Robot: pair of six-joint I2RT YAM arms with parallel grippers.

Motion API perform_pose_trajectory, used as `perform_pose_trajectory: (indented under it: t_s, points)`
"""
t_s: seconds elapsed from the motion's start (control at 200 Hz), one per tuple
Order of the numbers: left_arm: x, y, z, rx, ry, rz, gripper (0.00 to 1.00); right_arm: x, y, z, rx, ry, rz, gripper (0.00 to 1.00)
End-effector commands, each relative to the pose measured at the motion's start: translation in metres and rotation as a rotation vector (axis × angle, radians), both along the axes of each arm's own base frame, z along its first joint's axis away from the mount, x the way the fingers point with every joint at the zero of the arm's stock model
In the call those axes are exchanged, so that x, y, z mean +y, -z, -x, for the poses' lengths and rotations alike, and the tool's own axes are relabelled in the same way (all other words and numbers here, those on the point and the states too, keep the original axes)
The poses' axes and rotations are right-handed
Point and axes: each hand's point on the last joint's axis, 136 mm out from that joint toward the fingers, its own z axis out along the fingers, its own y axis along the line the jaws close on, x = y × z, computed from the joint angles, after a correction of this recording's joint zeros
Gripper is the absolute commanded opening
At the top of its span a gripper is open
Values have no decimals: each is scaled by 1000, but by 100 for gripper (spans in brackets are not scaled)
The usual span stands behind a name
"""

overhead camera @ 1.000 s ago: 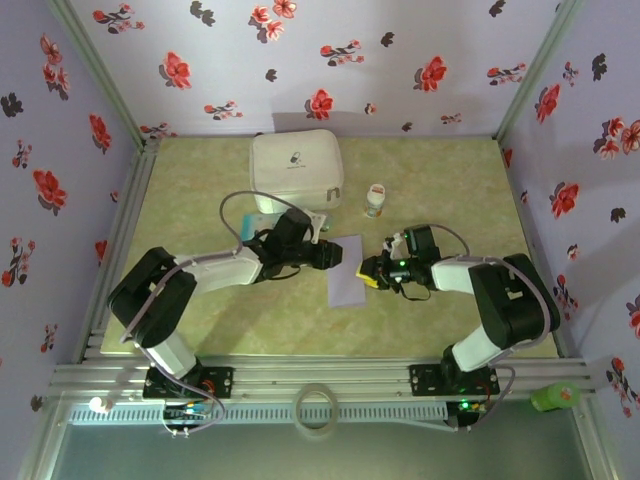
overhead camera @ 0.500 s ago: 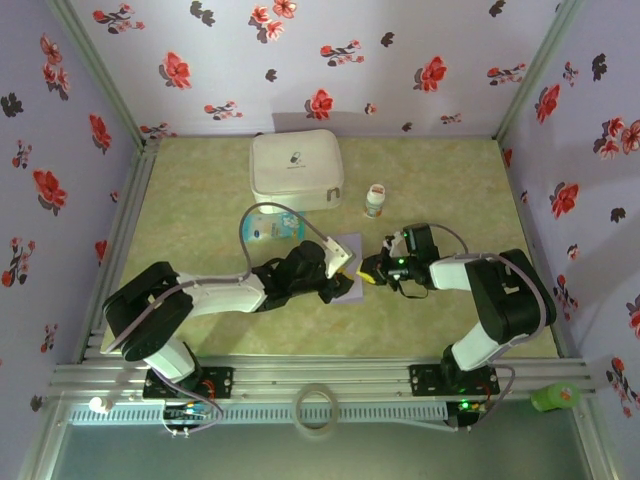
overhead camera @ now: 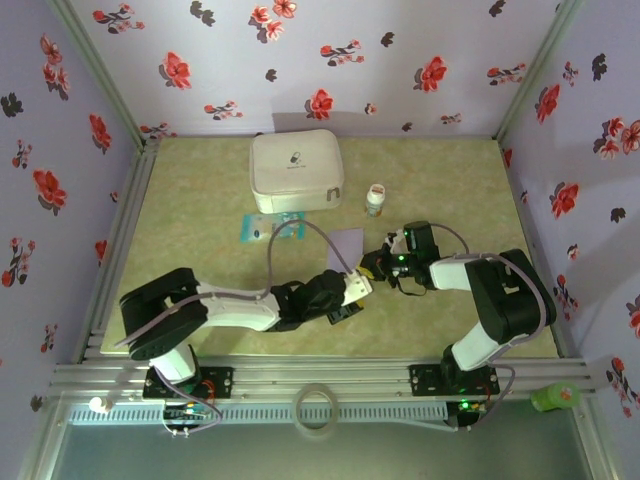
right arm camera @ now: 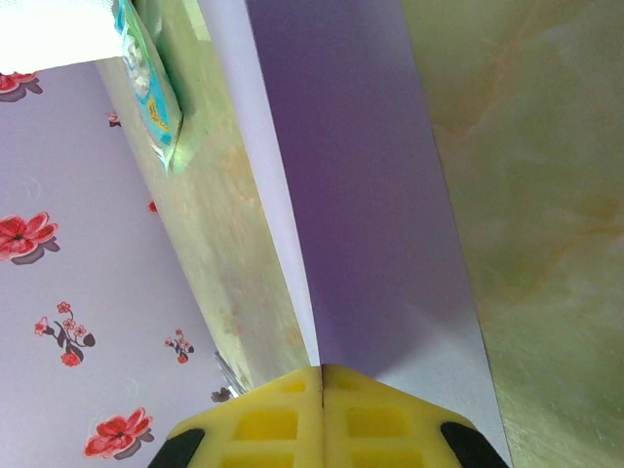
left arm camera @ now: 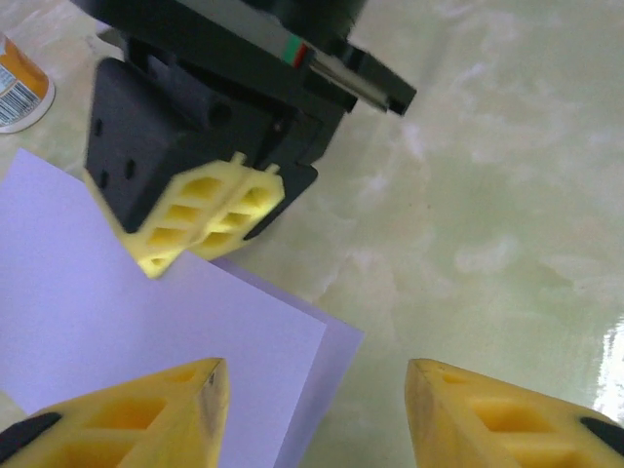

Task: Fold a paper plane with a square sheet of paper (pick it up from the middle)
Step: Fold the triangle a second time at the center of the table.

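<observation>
Right wrist view: the square sheet of paper (right arm camera: 361, 195), on the table (right arm camera: 546, 146), is pinched at its edge by the right gripper (right arm camera: 322, 375); the left gripper (left arm camera: 317, 390), out of this view, is half open. Light and limp, it is judged best gripped at an edge.

Paper (overhead camera: 345, 243): right edge taken by the right gripper (right arm camera: 322, 382) clamped on it; left gripper (left arm camera: 312, 375), jaws apart, blocks the near edge. Bottle (overhead camera: 375, 200), case (overhead camera: 295, 170) behind; packet (overhead camera: 272, 228) left. Open table (overhead camera: 190, 210) left of the packet.
</observation>
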Motion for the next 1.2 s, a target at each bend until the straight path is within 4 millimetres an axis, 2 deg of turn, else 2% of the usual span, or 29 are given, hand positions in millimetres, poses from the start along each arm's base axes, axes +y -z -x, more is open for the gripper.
perform_pose_trajectory:
  t_s: [0.0,0.22,0.66,1.195]
  points:
    - [-10,-6,-12,-152,-70,-19,52,1,-2,-1,-5,10,1,6]
    - [-17,-4,-15,-314,-171,-21,57,1,-2,-2,-4,12,6,6]
    - [-16,-1,-22,-350,-210,-20,57,0,-4,-1,-10,12,15,6]
    - [-11,1,-25,-312,-223,-16,23,-1,-3,0,-13,9,24,6]
